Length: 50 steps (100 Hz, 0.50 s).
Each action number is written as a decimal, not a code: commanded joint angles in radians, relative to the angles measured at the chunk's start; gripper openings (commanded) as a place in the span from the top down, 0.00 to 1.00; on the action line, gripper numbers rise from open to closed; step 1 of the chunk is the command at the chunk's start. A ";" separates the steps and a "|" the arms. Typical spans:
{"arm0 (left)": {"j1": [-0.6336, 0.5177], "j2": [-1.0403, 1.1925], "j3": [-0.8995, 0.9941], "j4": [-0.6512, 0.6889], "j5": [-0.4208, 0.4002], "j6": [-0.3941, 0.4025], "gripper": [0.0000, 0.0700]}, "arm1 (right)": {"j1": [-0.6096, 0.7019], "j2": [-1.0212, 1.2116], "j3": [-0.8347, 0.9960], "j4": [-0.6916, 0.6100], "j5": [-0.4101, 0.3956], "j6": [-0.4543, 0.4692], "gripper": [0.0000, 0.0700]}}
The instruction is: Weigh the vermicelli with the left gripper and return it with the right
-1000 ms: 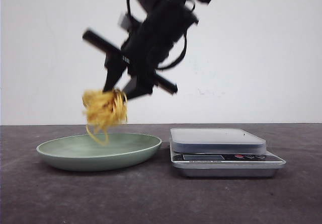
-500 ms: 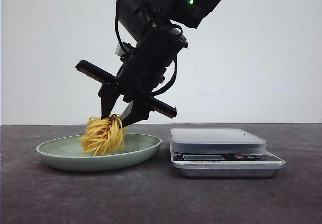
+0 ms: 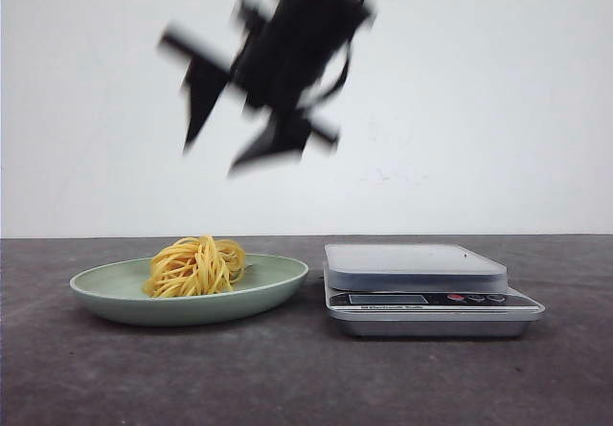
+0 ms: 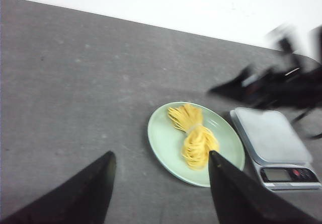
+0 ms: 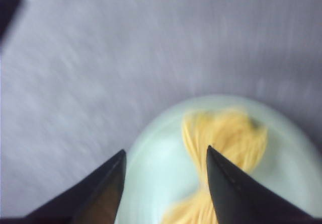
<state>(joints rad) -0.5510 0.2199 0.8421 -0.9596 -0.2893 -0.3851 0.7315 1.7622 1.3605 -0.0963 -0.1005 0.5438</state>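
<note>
Up in the front view, blurred: right gripper (image 3: pixel 213 158), tilted, well above the pale green plate (image 3: pixel 105 287), nothing touching it. Jaws spread apart, empty, the two dark fingers (image 3: pixel 196 110) pointing down toward the plate's side of the table (image 3: pixel 287 378). From its own wrist camera, the same spread: right gripper (image 5: pixel 165 151) with a wide gap between the wedge-shaped fingers (image 5: pixel 100 194), nothing gripped, plate (image 5: pixel 151 153) and noodles directly below in the gap, all soft with blur. Resting in the plate, free of any finger: the vermicelli (image 3: pixel 196 266), a small yellow-orange nest sitting slightly left of the plate's middle in the front view, well inside the rim. Just beside the plate, on its right in the front view, not quite touching: a digital scale (image 3: pixel 417 265), platform bare. From the left wrist camera, high and set back from the table: left gripper (image 4: pixel 160 156) likewise parted wide, holding nothing, touching nothing, with the plate (image 4: pixel 161 133), the vermicelli (image 4: pixel 193 136) lying as an elongated bundle across it, and the scale (image 4: pixel 271 133) far below. At that view's edge, a dark smear of the other arm above the scale, too blurred for detail.
</note>
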 commanded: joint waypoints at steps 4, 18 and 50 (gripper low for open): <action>-0.005 -0.002 0.013 0.014 -0.008 0.006 0.50 | -0.009 -0.136 0.022 -0.047 0.026 -0.215 0.56; -0.005 -0.002 0.013 0.015 -0.008 0.006 0.50 | -0.014 -0.370 0.022 -0.130 0.095 -0.441 0.56; -0.005 -0.002 0.013 0.023 -0.010 0.033 0.50 | 0.005 -0.874 0.019 -0.513 0.294 -0.580 0.56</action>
<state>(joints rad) -0.5510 0.2199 0.8421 -0.9520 -0.2916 -0.3759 0.7216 0.9390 1.3682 -0.5056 0.1249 0.0246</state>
